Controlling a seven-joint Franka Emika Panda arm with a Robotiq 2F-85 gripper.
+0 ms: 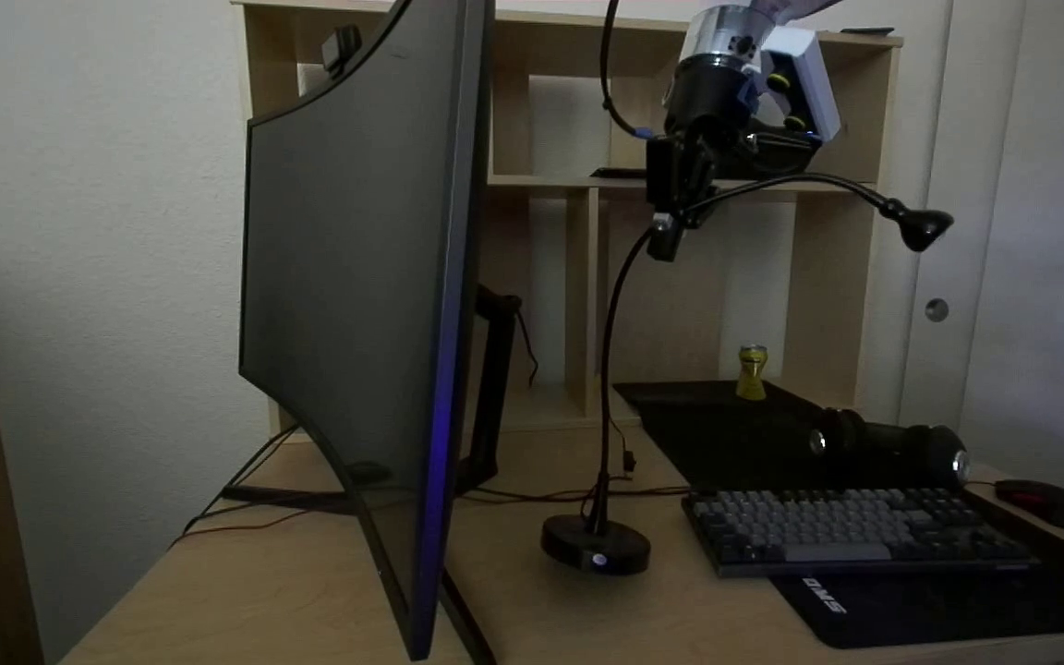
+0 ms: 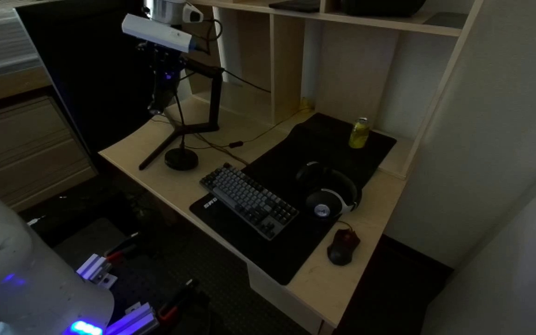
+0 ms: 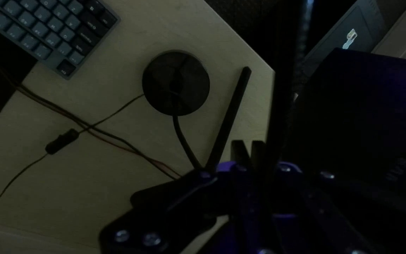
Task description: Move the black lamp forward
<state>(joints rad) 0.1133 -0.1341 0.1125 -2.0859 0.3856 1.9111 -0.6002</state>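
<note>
The black lamp [image 1: 595,547] has a round base on the desk, a thin gooseneck and a small head [image 1: 922,227]. Its base also shows in an exterior view [image 2: 181,159] and in the wrist view [image 3: 176,83]. My gripper [image 1: 666,242] is high above the base, with its fingers closed around the gooseneck, leaving a narrow gap at the tips in the wrist view [image 3: 248,144]. The neck's upper part arches away from the gripper to the head. The exact grip point is dark and partly hidden. I cannot tell whether the base presses on the desk.
A large curved monitor [image 1: 356,259] stands close beside the lamp, its stand leg [image 3: 229,116] near the base. A keyboard [image 1: 828,528], headphones [image 2: 328,190], a mouse [image 2: 343,246] and a yellow can [image 2: 359,133] lie opposite. Cables [image 3: 111,135] run behind the base. A shelf [image 1: 587,305] stands behind.
</note>
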